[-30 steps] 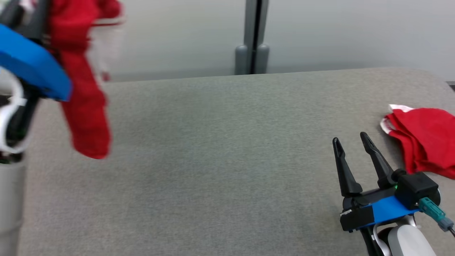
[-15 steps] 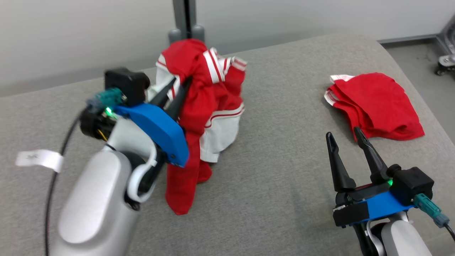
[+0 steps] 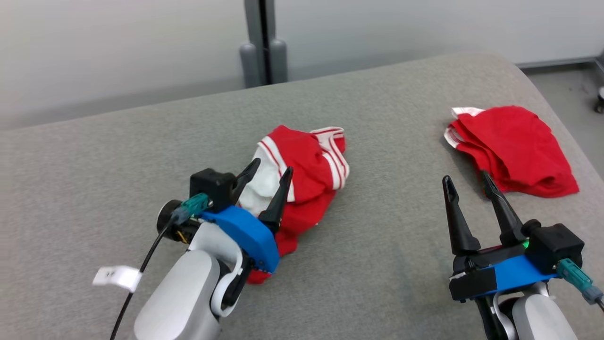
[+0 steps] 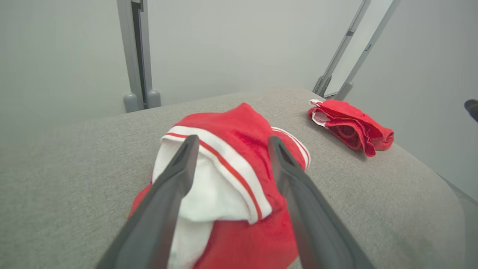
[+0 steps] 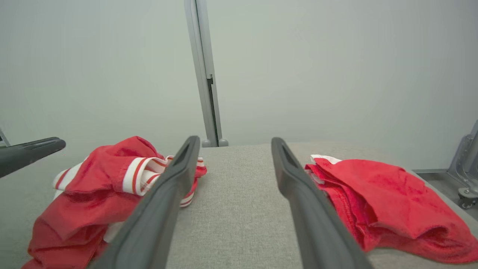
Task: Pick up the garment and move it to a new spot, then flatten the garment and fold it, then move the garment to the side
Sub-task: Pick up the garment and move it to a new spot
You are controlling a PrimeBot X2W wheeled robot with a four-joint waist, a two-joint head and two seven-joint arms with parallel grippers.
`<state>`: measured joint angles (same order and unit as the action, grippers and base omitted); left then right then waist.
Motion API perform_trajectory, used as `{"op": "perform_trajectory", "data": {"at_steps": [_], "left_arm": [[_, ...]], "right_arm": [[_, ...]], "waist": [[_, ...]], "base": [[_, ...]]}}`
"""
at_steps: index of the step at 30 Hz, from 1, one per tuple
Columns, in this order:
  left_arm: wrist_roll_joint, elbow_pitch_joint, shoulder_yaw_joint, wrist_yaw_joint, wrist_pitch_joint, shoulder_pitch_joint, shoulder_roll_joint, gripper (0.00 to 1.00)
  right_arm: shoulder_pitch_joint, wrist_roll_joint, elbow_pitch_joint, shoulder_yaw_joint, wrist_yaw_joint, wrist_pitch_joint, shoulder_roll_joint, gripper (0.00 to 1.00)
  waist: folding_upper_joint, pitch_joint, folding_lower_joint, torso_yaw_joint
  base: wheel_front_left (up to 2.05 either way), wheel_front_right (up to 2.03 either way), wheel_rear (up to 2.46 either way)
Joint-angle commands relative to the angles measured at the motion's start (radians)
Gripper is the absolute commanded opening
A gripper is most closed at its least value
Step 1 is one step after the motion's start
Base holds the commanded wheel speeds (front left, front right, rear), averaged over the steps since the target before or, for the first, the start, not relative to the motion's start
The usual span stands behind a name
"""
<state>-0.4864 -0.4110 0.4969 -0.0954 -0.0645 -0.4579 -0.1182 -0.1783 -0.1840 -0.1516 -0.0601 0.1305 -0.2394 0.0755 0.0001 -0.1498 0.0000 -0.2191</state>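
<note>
The garment (image 3: pixel 311 160), red with white panels and red-white striped trim, lies in a crumpled heap near the middle of the grey padded table (image 3: pixel 377 245). My left gripper (image 3: pixel 272 165) stands open just over its near side, a finger on either side of the white part, holding nothing. In the left wrist view the garment (image 4: pixel 239 149) bulges up between the spread fingers of the left gripper (image 4: pixel 233 139). My right gripper (image 3: pixel 465 177) is open at the lower right, well clear of the heap. In the right wrist view the garment (image 5: pixel 108 175) lies left of the right gripper (image 5: pixel 234 139).
A second red garment (image 3: pixel 514 151), folded, lies near the table's rounded right edge, just beyond my right fingertips; it also appears as a red bundle (image 4: pixel 347 121) and a red pile (image 5: pixel 373 186). A grey post (image 3: pixel 264 42) rises behind the table. Floor lies off to the right.
The left gripper, earlier shut on the lifted hanging garment, has lowered it onto the table and opened. The garment now lies in a heap. The head camera also shifted.
</note>
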Motion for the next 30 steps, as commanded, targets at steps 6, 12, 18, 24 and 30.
{"op": "perform_trajectory", "data": {"at_steps": [6, 12, 18, 24, 30], "left_arm": [[-0.003, 0.051, -0.049, 0.006, 0.177, 0.093, -0.050, 1.00], [-0.009, 0.098, -0.135, 0.067, 0.290, 0.218, -0.113, 1.00], [-0.003, 0.122, -0.206, 0.112, 0.323, 0.316, -0.157, 1.00], [0.017, 0.140, -0.258, 0.148, 0.329, 0.399, -0.179, 1.00], [0.017, 0.134, -0.280, 0.174, 0.330, 0.442, -0.184, 1.00]], "right_arm": [[0.039, 0.006, 0.010, 0.013, 0.000, 0.019, 0.015, 1.00], [0.090, 0.010, 0.017, 0.048, 0.000, 0.047, 0.007, 1.00], [0.138, 0.013, -0.002, 0.069, 0.000, 0.072, 0.000, 1.00], [0.163, 0.011, -0.025, 0.083, 0.000, 0.082, -0.008, 1.00], [0.169, 0.008, -0.040, 0.089, 0.000, 0.093, -0.013, 1.00]], "waist": [[-0.0001, 0.051, 0.0000, 0.080], [-0.0001, 0.094, 0.0000, 0.144], [-0.0001, 0.121, 0.0000, 0.181], [-0.0001, 0.133, 0.0000, 0.191], [-0.0001, 0.142, 0.0000, 0.186]], "base": [[0.00, 0.00, 0.00], [0.00, 0.00, 0.00], [0.00, 0.00, 0.00], [0.00, 0.00, 0.00], [0.00, 0.00, 0.00]]}}
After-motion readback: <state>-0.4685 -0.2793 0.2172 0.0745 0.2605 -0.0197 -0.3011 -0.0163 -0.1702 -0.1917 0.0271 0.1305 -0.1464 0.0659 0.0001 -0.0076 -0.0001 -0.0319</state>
